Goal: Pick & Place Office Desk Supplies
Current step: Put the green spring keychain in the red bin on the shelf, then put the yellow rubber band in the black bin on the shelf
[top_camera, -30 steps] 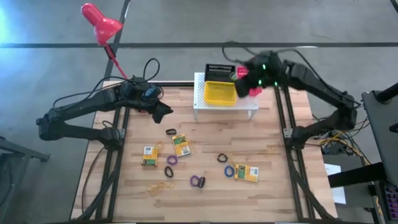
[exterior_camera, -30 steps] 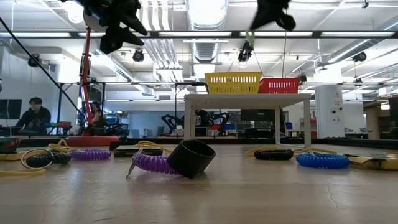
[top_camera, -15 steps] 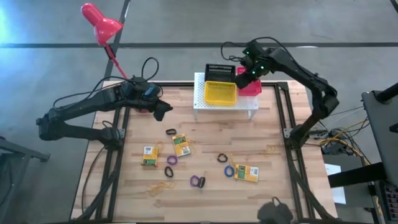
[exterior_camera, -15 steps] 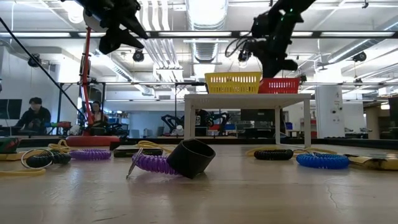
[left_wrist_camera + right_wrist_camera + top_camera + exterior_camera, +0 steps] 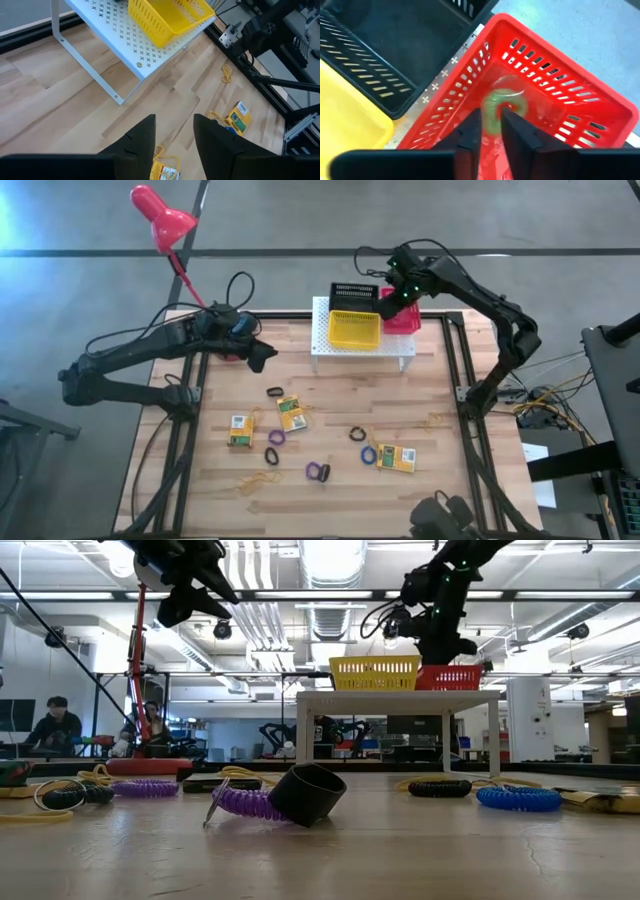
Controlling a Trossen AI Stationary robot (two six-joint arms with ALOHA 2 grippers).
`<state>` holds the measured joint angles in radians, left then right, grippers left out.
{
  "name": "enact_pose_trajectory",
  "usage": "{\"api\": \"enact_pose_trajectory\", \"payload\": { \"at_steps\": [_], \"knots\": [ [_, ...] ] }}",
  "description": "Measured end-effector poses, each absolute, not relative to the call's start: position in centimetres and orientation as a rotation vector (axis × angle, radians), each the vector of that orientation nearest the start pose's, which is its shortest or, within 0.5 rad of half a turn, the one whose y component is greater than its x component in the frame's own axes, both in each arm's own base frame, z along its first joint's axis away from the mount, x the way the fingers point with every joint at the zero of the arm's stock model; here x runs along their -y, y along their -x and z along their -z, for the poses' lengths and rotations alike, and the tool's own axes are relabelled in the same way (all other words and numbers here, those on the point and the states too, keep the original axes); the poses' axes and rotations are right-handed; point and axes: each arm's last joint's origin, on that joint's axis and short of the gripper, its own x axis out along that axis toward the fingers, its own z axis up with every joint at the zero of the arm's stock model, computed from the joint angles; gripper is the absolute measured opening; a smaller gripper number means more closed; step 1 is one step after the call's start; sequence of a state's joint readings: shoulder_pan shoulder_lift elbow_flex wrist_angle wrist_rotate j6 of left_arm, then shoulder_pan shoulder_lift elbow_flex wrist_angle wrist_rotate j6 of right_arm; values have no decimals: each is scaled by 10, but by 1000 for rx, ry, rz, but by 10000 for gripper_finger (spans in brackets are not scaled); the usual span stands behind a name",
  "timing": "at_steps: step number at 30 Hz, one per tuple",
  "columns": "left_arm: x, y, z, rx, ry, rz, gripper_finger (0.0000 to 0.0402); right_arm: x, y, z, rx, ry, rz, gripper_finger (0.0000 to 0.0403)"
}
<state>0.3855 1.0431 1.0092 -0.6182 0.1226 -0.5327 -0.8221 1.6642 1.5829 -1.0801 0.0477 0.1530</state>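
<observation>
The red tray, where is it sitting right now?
In the high view the red tray sits on the white perforated stand at the table's far edge, right of the yellow tray, with the right gripper poised over it.

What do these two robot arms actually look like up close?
Both arms are dark, slim and jointed, trailing black cables. The left arm has a blue patch near its wrist; the right arm shows small green lights. Each ends in a pincer of two flat, dark, tapering fingers.

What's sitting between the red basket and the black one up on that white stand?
Nothing. In the right wrist view the red tray and black tray stand side by side, with only a bare strip of the white perforated stand between them.
</observation>
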Motion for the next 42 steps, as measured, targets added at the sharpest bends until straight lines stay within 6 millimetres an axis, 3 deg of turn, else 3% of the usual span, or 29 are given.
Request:
{"api": "enact_pose_trajectory", "payload": {
  "at_steps": [5, 8, 15, 20, 25, 32, 36, 42],
  "knots": [
    [-76, -197, -325, -554, 676, -419, 138, 244, -224, -321, -1040, -552, 850, 139],
    [-76, -197, -325, -554, 676, -419, 138, 234, -219, -336, -990, -538, 844, 165],
    [-72, -198, -325, -555, 701, -409, 138, 169, -203, -389, -795, -538, 719, 182],
    [-70, -199, -325, -560, 691, -397, 138, 111, -193, -398, -753, -526, 591, 182],
    [-70, -199, -325, -562, 681, -393, 138, 64, -183, -372, -812, -614, 468, 182],
    [-70, -199, -324, -564, 680, -393, 138, 17, -174, -301, -1089, -828, 307, 182],
    [-71, -202, -322, -579, 664, -391, 138, 3, -167, -259, -1258, -858, 343, 182],
    [-73, -208, -316, -600, 668, -393, 138, 1, -161, -206, -1460, -939, 535, 172]
  ]
}}
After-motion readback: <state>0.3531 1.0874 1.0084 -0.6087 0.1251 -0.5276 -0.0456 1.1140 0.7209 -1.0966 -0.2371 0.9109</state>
